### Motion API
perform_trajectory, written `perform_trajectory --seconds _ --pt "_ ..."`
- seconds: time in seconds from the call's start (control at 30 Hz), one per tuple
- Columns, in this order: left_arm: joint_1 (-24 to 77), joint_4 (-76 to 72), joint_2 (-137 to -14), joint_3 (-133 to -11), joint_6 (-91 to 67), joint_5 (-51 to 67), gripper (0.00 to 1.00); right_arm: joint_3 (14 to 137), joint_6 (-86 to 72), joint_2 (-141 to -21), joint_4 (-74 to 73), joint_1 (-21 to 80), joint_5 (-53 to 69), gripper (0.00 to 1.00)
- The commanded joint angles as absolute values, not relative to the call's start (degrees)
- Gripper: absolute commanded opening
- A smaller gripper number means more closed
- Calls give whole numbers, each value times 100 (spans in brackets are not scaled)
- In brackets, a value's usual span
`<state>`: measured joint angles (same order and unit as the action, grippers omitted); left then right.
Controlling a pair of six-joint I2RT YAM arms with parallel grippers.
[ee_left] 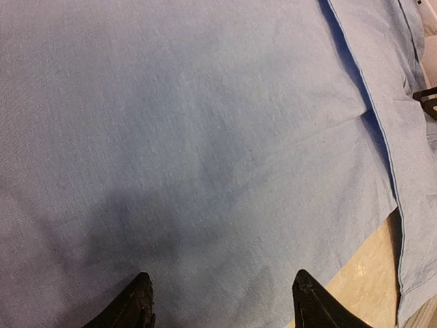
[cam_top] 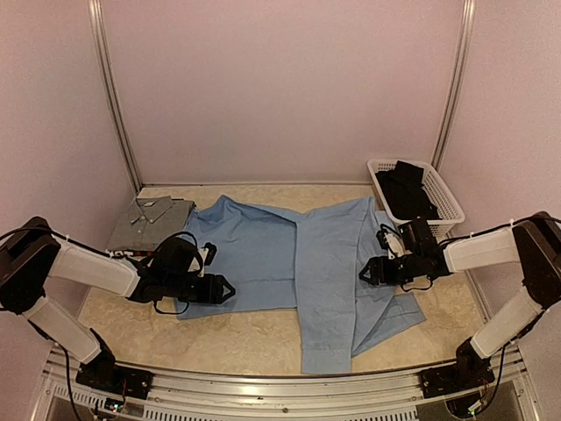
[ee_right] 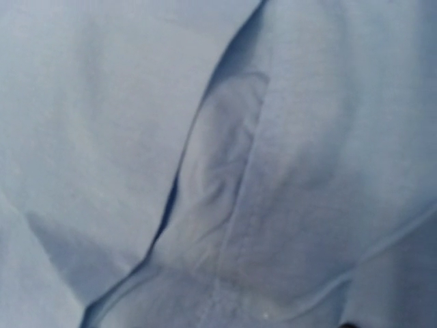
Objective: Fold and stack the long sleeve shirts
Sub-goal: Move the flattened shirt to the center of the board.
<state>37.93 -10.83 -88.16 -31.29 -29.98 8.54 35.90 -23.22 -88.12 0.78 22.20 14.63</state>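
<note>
As blue shirt (cam_top: 263, 254) lay spread for folding | I had left gripper (cam_top: 230, 288) unclenched above its edge | right gripper (cam_top: 365, 274) over it, partly open.

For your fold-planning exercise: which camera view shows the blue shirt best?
The top view: the whole blue shirt lies spread out, its outline almost fully visible. The left wrist view shows only a flat panel with a seam and an edge; the right wrist view shows only blurred, creased cloth.
</note>
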Motion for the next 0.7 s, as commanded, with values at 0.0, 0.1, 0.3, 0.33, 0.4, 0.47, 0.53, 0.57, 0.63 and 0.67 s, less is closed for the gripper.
perform_trajectory --seconds 0.0,0.1,0.3,0.33,0.4,0.47,0.53,0.57,0.63,0.67 --pt "4153 -264 -8353 -2466 -3681 787 63 3148 -2691 -8483 -788 2319 1486 71" --pt "4462 -32 -7901 -2201 -4084 637 61 2973 -2888 -8084 -1069 2477 1390 71" --pt "4727 860 -6971 -2026 -4447 236 60 2606 -3363 -7083 -1617 2800 1235 70" --pt "4735 994 -6860 -2053 -4456 155 60 2568 -3426 -6908 -1712 2837 1231 70" --pt "4769 1120 -6527 -2165 -4396 27 62 2577 -3456 -6607 -1845 2968 1193 70" --pt "4882 1021 -6304 -2336 -4240 -219 68 2696 -3359 -6367 -1928 2990 1146 71" --pt "4965 755 -6169 -2522 -4048 -211 72 2926 -3195 -6251 -2079 3012 1178 71" --pt "4988 643 -6161 -2671 -3973 -176 74 3087 -3115 -6221 -2155 3054 1230 71" --pt "5081 467 -6272 -2901 -3834 -154 77 3265 -3114 -6150 -2285 3221 1329 72" --pt "5141 410 -6345 -2999 -3772 -180 78 3303 -3173 -6099 -2319 3313 1398 72"
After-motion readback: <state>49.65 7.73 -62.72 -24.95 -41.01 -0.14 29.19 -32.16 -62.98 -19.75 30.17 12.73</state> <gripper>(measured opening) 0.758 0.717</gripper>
